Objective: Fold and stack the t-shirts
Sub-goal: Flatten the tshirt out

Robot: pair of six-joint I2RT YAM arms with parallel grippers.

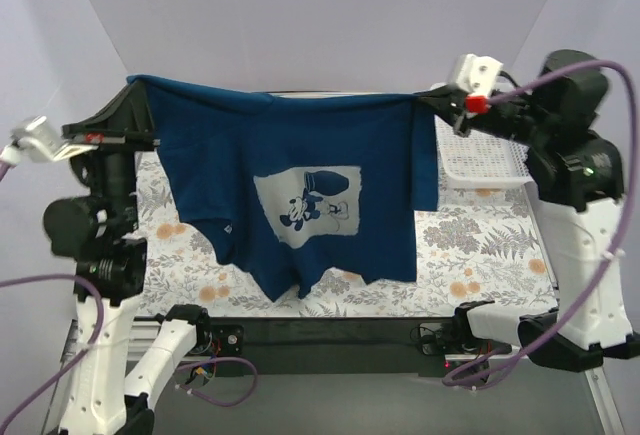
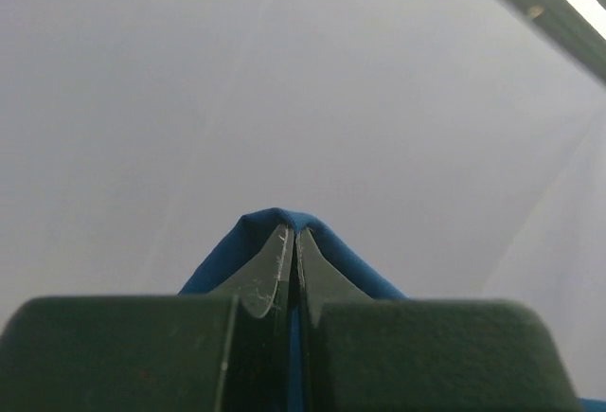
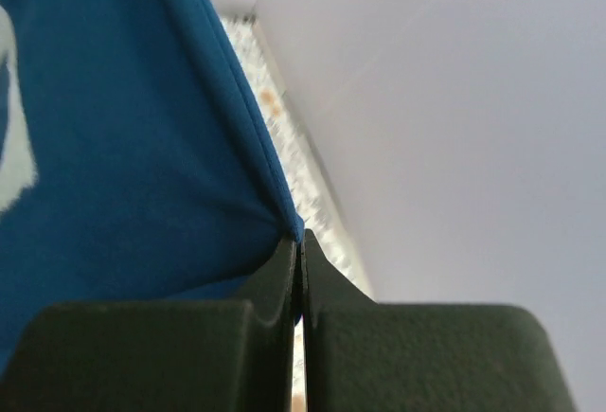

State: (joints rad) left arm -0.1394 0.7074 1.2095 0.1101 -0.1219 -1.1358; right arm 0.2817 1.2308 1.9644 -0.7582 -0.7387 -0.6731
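A navy blue t-shirt [image 1: 300, 155] with a pale cartoon-mouse print hangs stretched in the air between both arms, its lower end drooping down to the floral tablecloth [image 1: 480, 245]. My left gripper [image 1: 140, 90] is shut on the shirt's left top corner; in the left wrist view blue cloth [image 2: 275, 218] wraps over the closed fingertips of the left gripper [image 2: 292, 234]. My right gripper [image 1: 432, 103] is shut on the right top corner. The right wrist view shows the t-shirt [image 3: 123, 147] pinched at the tips of the right gripper [image 3: 299, 239].
A white plastic lattice basket [image 1: 485, 160] stands at the back right of the table, under the right arm. White walls enclose the space on three sides. Both arm bases sit at the near edge.
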